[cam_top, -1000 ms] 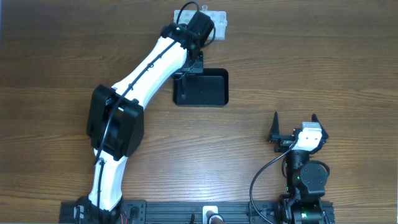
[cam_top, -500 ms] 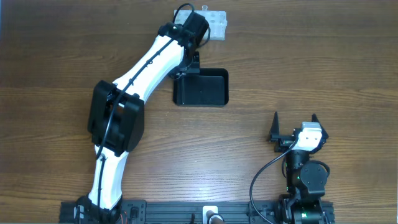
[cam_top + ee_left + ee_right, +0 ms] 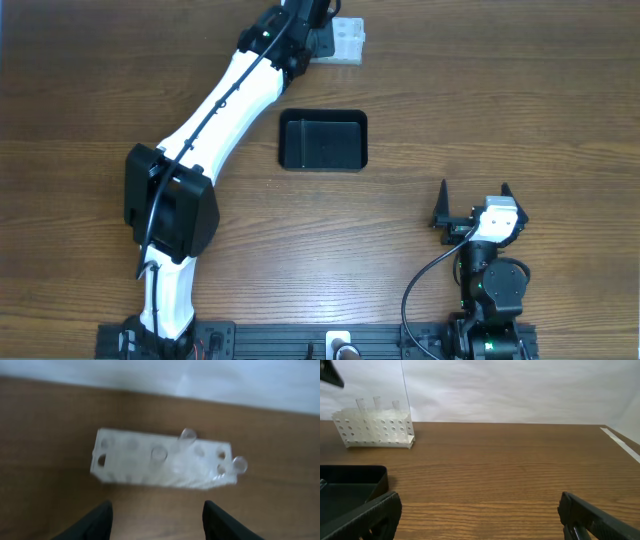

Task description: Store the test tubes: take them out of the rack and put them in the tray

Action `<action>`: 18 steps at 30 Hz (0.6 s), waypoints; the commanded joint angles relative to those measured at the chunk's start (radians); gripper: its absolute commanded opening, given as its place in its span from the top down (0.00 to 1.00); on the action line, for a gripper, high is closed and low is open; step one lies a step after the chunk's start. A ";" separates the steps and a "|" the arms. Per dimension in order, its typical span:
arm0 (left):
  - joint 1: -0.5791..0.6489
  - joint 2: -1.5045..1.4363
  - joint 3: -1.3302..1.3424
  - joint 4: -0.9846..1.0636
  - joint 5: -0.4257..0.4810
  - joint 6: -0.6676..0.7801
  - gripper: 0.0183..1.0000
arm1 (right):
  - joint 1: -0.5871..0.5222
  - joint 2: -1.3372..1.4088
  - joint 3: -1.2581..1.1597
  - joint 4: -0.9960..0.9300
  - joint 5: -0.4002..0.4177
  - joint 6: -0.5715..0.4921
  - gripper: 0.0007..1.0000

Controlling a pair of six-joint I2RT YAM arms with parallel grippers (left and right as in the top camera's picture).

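The white test tube rack [image 3: 162, 460] stands at the table's far edge, also seen as rack [image 3: 343, 40] and rack [image 3: 375, 427]. Three clear tubes stand in it, among them a tube [image 3: 159, 453], a second tube [image 3: 187, 436] and one at the end [image 3: 239, 464]. My left gripper [image 3: 157, 522] hovers open just short of the rack, nothing between its fingers. The black tray [image 3: 323, 140] lies in front of the rack, and a faint clear tube [image 3: 300, 138] seems to lie along its left wall. My right gripper [image 3: 472, 205] rests open near its base, far from both.
Bare wooden tabletop surrounds the tray on all sides. The left arm's white links [image 3: 225, 110] stretch diagonally from the bottom left toward the rack. A pale wall rises right behind the rack [image 3: 520, 390].
The left gripper has moved from over the tray's left edge up to the rack at the far edge. The right arm has stayed where it was.
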 commanded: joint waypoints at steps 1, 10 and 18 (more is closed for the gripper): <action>0.013 0.032 0.012 0.079 -0.059 0.049 0.43 | -0.006 -0.009 -0.006 -0.004 -0.005 -0.004 0.01; 0.016 0.137 0.031 0.180 -0.060 0.098 0.44 | -0.006 -0.009 -0.006 -0.004 -0.005 -0.004 0.01; 0.023 0.194 0.034 0.251 -0.063 0.101 0.47 | -0.006 -0.009 -0.006 -0.003 -0.005 -0.004 0.01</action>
